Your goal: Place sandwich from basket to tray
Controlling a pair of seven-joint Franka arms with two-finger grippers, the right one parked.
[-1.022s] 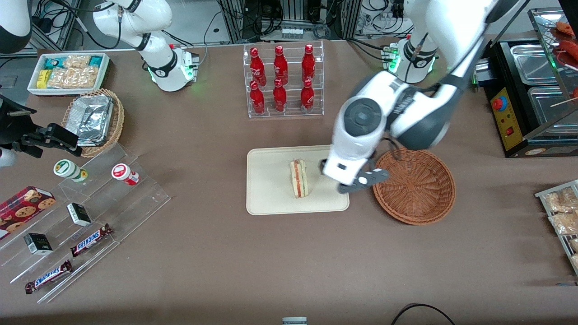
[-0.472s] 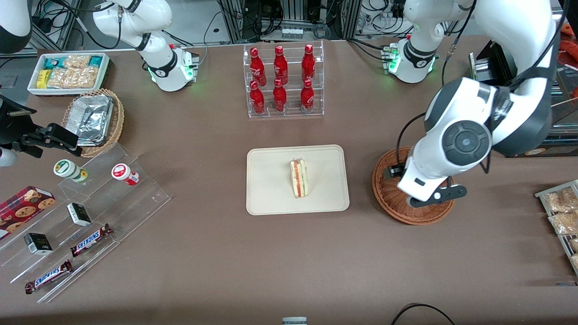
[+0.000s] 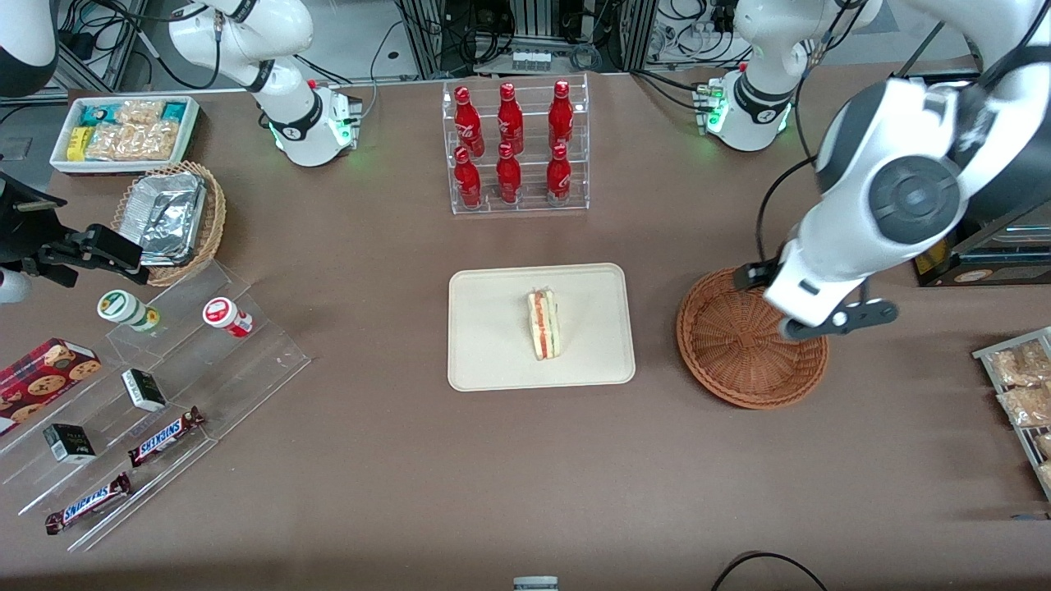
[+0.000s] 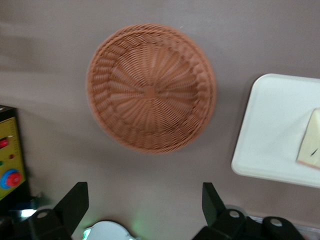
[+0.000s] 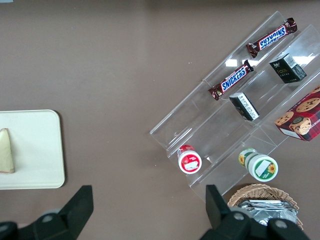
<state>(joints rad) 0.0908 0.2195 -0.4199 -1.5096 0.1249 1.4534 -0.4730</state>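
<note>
The sandwich (image 3: 543,324) lies on the cream tray (image 3: 493,361), its red and green stripes facing up. Beside the tray, toward the working arm's end, sits the round reddish-brown wicker basket (image 3: 743,353), with nothing in it. My left gripper (image 3: 829,322) hangs high over the basket's rim on the working arm's side. In the left wrist view the gripper (image 4: 144,192) is open with nothing between its fingers, looking down on the basket (image 4: 150,92), the tray (image 4: 272,130) and a corner of the sandwich (image 4: 311,145).
A clear rack of red bottles (image 3: 515,148) stands farther from the front camera than the tray. A stepped acrylic shelf (image 3: 164,394) with snacks, a tan basket of foil containers (image 3: 168,217) and a white bin (image 3: 123,131) lie toward the parked arm's end. A black appliance (image 3: 969,180) is near the working arm.
The left arm swung from the tray's edge across the basket toward the working arm's end and rose. The sandwich stayed put on the tray.
</note>
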